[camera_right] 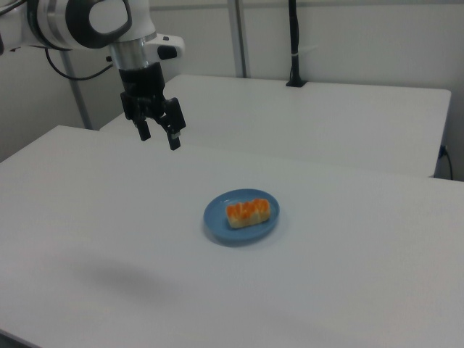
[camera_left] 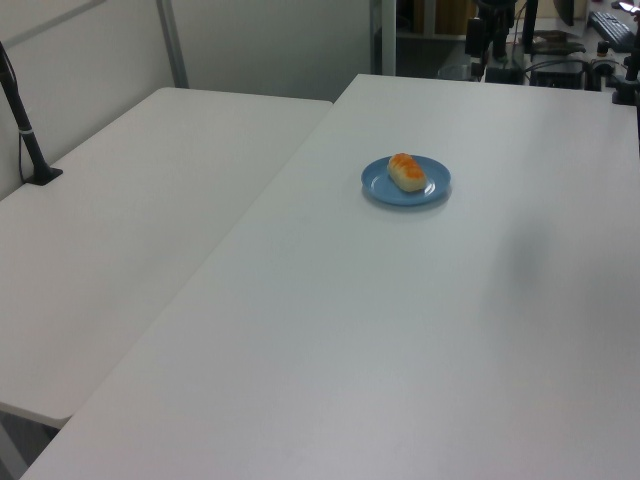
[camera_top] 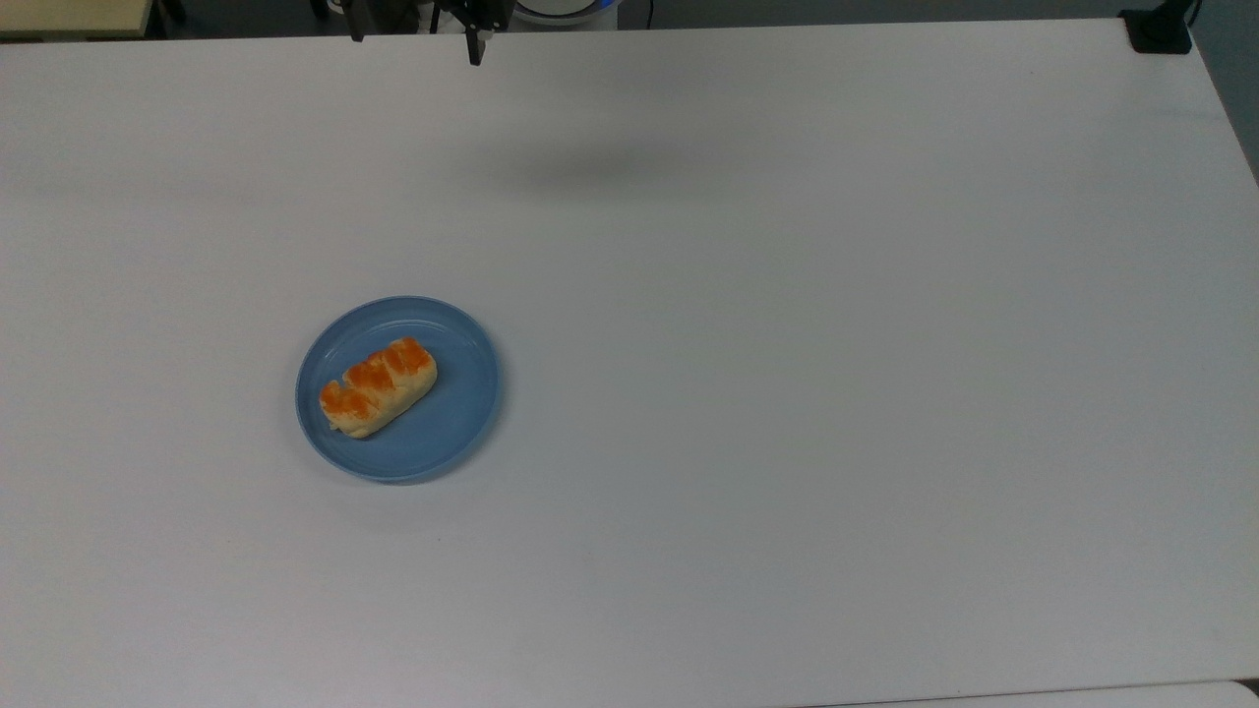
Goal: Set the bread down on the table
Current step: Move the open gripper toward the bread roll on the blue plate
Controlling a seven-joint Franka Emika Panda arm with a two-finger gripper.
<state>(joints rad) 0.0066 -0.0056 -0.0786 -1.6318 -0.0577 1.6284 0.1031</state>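
White table carries a round blue plate, sitting left of centre in the top view, well in from every edge, nothing else on the surface. In the plate lies the bread, a pale-tan roll with orange glazed bumps, lying diagonally and inside the rim, not touching the table. Gripper hangs in the air well apart from plate and bread, toward the right view's upper left, fingers spread and holding nothing
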